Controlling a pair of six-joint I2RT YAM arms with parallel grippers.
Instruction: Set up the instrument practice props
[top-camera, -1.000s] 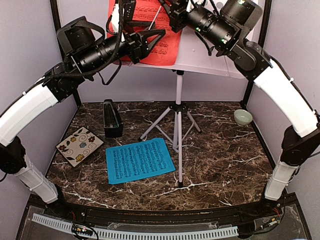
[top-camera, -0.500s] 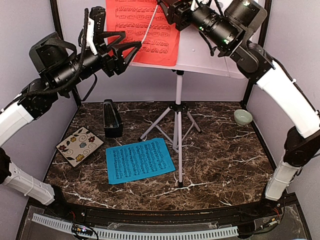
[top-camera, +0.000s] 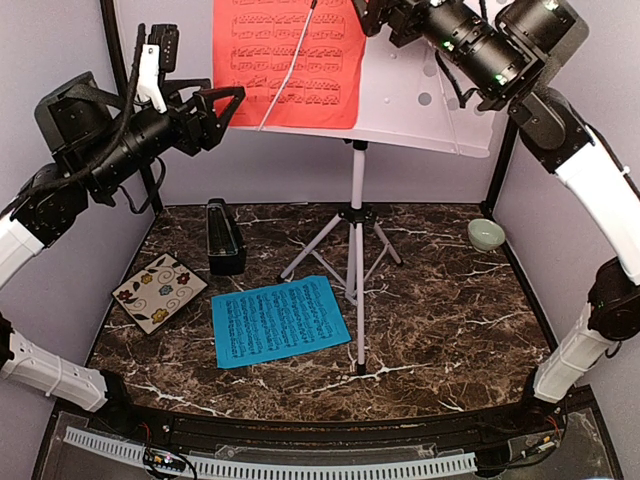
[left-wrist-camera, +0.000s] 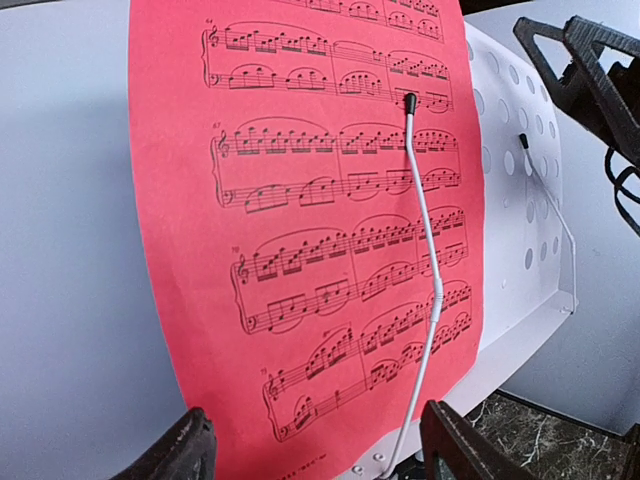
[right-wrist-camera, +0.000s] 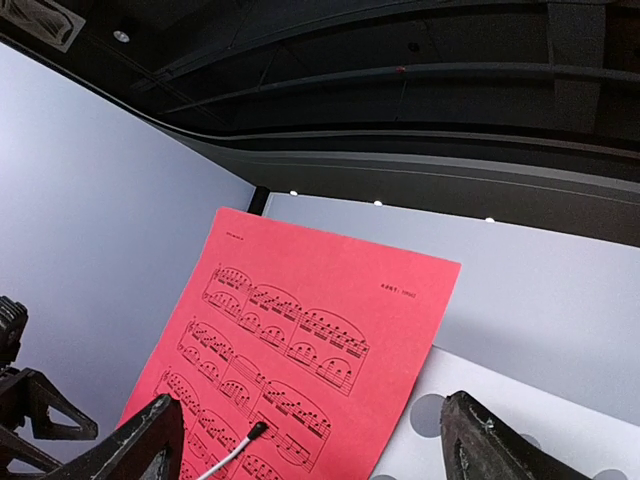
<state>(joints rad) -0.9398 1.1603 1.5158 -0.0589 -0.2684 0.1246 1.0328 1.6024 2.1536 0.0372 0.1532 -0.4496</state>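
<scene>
Red sheet of printed music (top-camera: 288, 60) leans on the white perforated music stand (top-camera: 420, 110). Left gripper (left-wrist-camera: 315, 415) and right gripper (right-wrist-camera: 312, 400) stand wide, empty.

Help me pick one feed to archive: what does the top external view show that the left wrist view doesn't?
Only top external: the blue sheet of printed music flat on the marble table, small black pyramid-shaped metronome, tripod legs, square floral tile, pale green bowl. Only left wrist: the printed notes legible. Both: the red sheet of printed music on the white perforated music stand, under a thin white wire arm.
</scene>
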